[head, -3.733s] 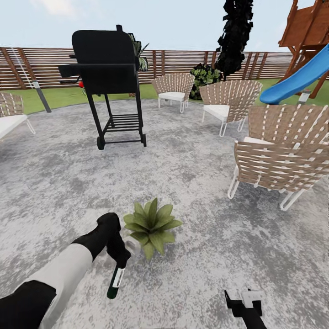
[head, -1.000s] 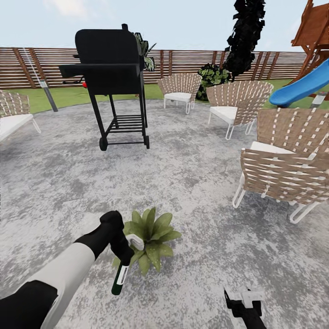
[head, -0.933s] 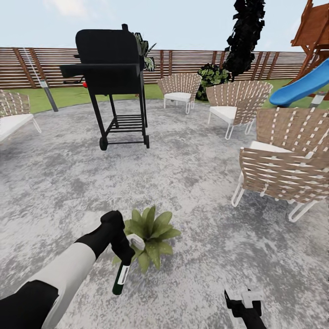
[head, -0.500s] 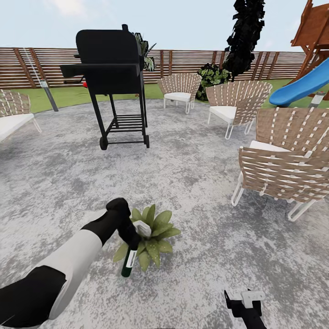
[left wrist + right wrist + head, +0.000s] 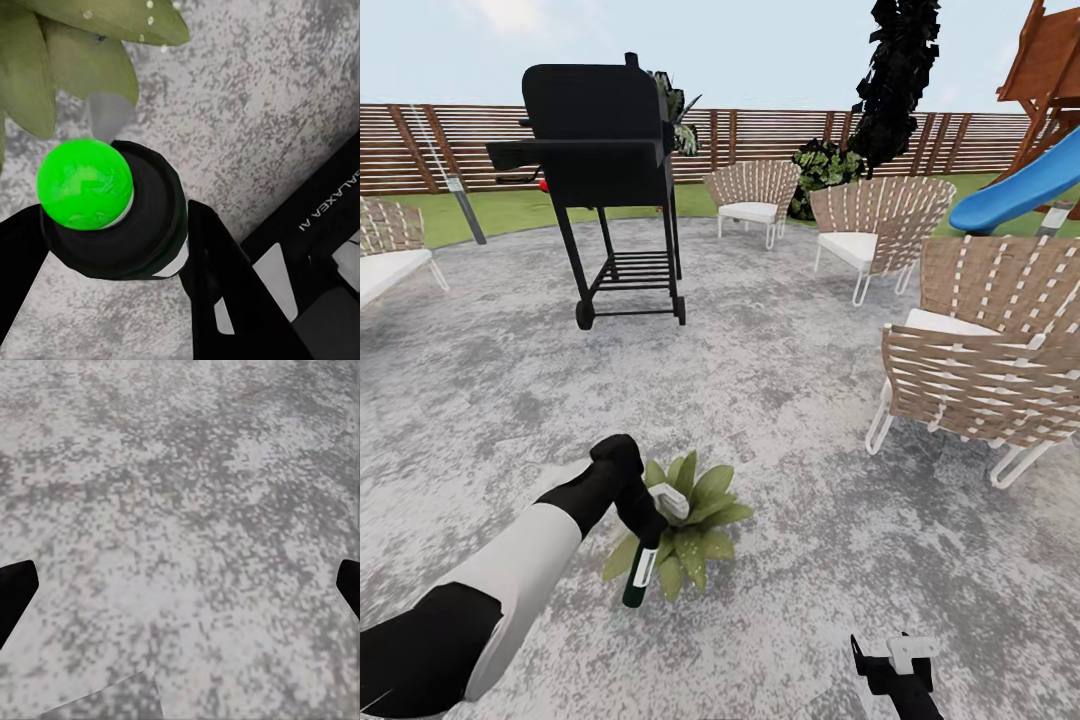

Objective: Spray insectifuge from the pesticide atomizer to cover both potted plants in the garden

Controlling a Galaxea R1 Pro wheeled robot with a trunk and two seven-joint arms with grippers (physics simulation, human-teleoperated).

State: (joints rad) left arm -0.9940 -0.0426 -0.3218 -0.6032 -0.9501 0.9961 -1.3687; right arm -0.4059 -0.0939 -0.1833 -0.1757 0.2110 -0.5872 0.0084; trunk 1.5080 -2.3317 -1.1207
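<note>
Far left on the lawn edge: grey bollard lamp [image 5: 460, 195]; then black grill [image 5: 600, 150] on the mottled patio [image 5: 780, 380]. Lower left: left gripper [image 5: 643, 528] clamped around the pesticide atomizer [image 5: 639, 575], jaws narrowed onto the bottle's upper body, gripper's pale camera mount [image 5: 670, 500] up against the leaves, bottle's dark base hanging down toward the paving. Confirmed in the left wrist view: black fingers [image 5: 217, 277] hugging the round bottle, bright green end [image 5: 84, 182] facing the lens. Probably light, rigid plastic, smooth and apt to twist in the jaws; best held high on the body just below the head, as now. Just right of it, touching in the head view: broad-leaved potted plant [image 5: 685, 525], thick and fleshy. Compared with 3.7 s ago: bottle and wrist shifted rightward and over the rosette, overlapping the leaves rather than beside them. Lower right: right gripper [image 5: 895, 665], fingertips spread wide at the right wrist view's edges, nothing between, bare paving beneath. Far right: woven chairs [image 5: 980, 370], blue slide [image 5: 1020, 185].
</note>
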